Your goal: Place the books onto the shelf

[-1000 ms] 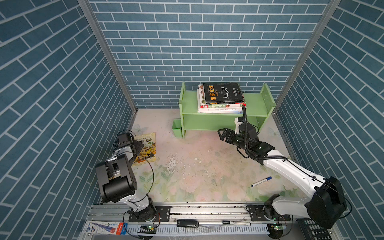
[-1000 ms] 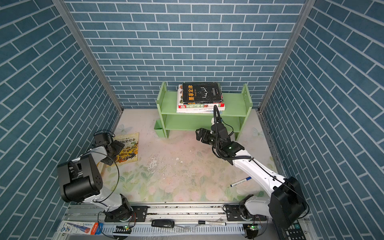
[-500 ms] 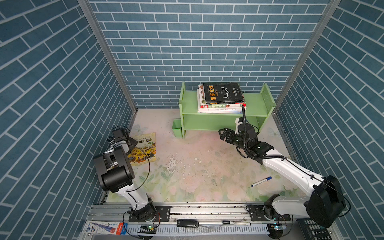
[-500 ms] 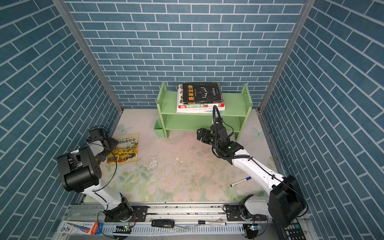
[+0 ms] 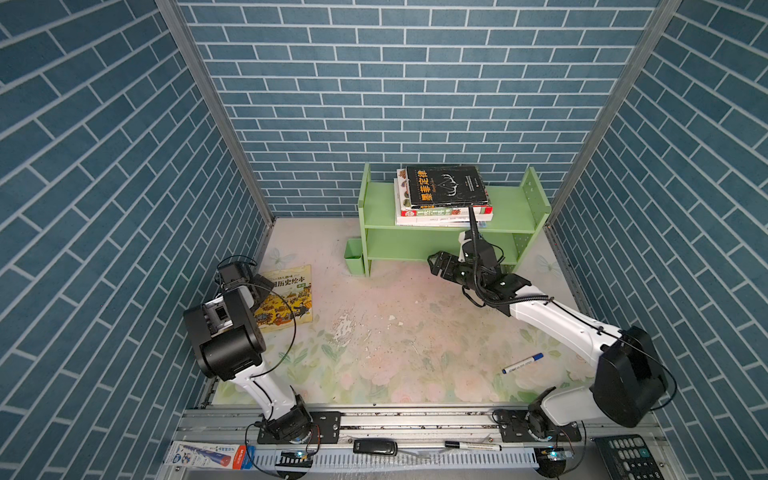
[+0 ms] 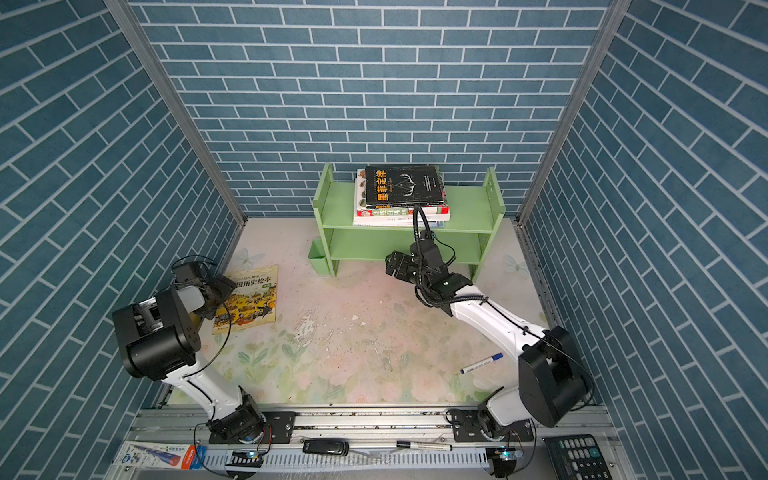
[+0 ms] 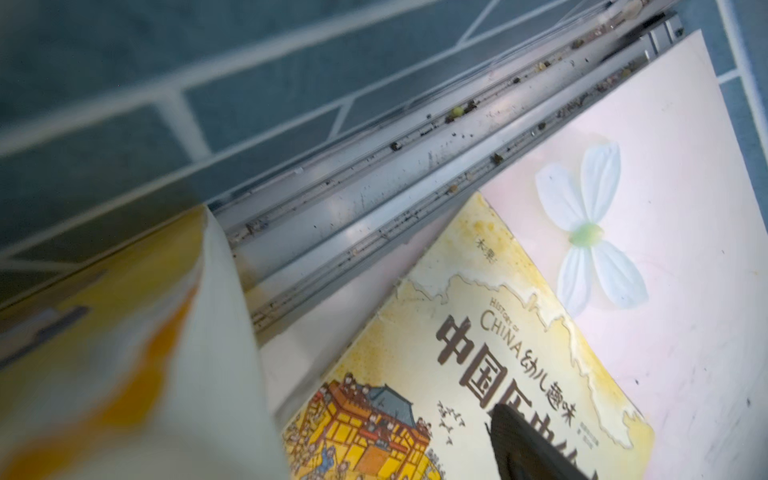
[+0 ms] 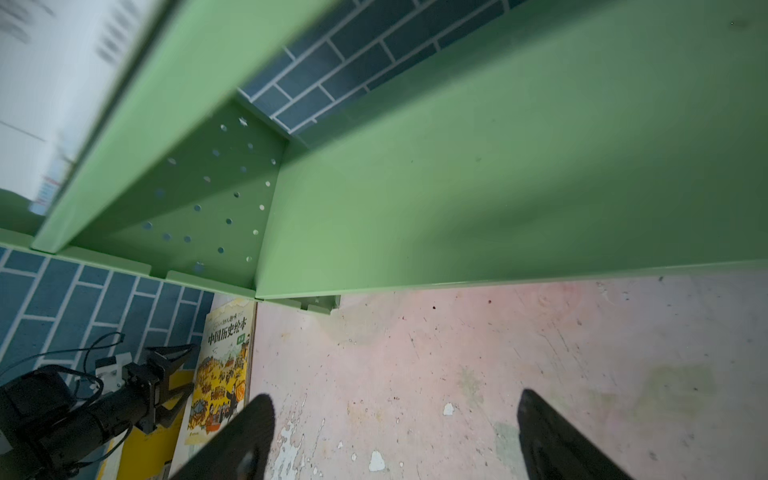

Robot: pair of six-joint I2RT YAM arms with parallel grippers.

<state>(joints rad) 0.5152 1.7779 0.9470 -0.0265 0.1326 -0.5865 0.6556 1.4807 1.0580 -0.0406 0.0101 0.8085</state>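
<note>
Most of the job looks done: a stack of books (image 5: 446, 189) sits on the top tier of the shelf (image 5: 512, 206). A yellow picture book (image 5: 293, 297) lies on the bench (image 5: 395, 332) by its left edge, with a second yellow cover (image 8: 141, 444) half hidden beside it. The left fingers (image 8: 170, 353) stand open at that book. The right fingers (image 8: 552, 436) are open and empty.

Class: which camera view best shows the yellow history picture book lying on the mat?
A top view: the yellow history picture book lies almost wholly visible. The left wrist view crops it to its title end; the right wrist view shows it small and foreshortened.
</note>
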